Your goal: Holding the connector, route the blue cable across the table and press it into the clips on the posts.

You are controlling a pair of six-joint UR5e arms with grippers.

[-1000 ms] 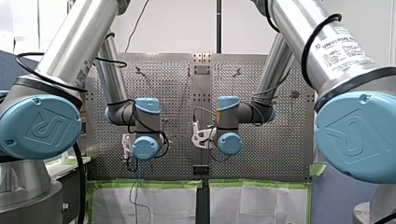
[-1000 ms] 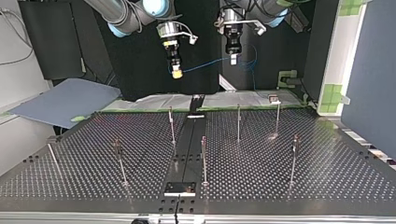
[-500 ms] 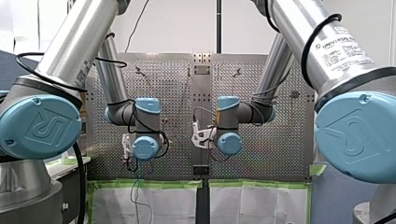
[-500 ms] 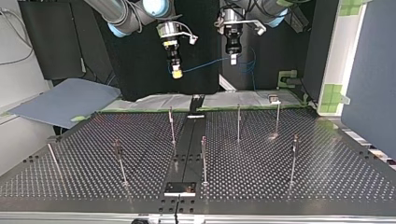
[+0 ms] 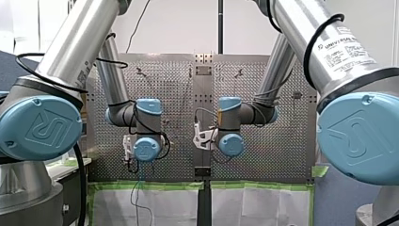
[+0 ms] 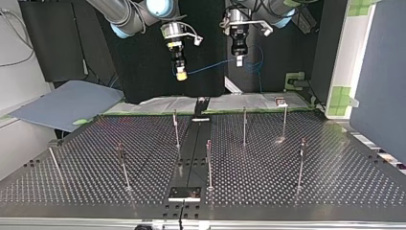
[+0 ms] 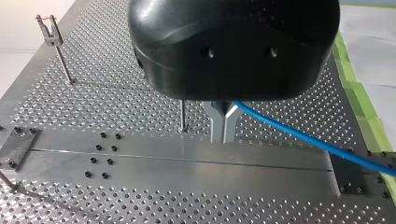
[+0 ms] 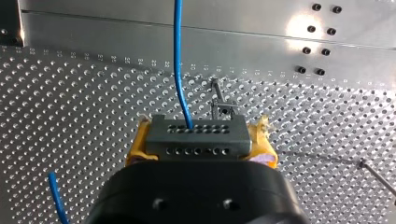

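Observation:
My right gripper (image 8: 198,137) is shut with its yellow pads (image 8: 137,142) on a grey connector (image 8: 196,134), and the blue cable (image 8: 179,65) leaves the connector's face. In the top view this right gripper (image 6: 181,74) hangs high above the table's far edge. The blue cable (image 6: 210,67) runs from it across to my left gripper (image 6: 238,61). Seen from the left wrist, the metal fingers (image 7: 217,122) of my left gripper (image 7: 223,137) are shut on the blue cable (image 7: 303,138), which trails off to one side. The front view hides both grippers behind the wrists.
Several thin clip posts stand on the perforated table (image 6: 287,187), among them one (image 6: 175,125) near the centre rail (image 6: 191,158), one (image 6: 244,125) beyond it and one (image 6: 301,163) nearer the camera. A clip post (image 8: 223,108) stands just ahead of the connector.

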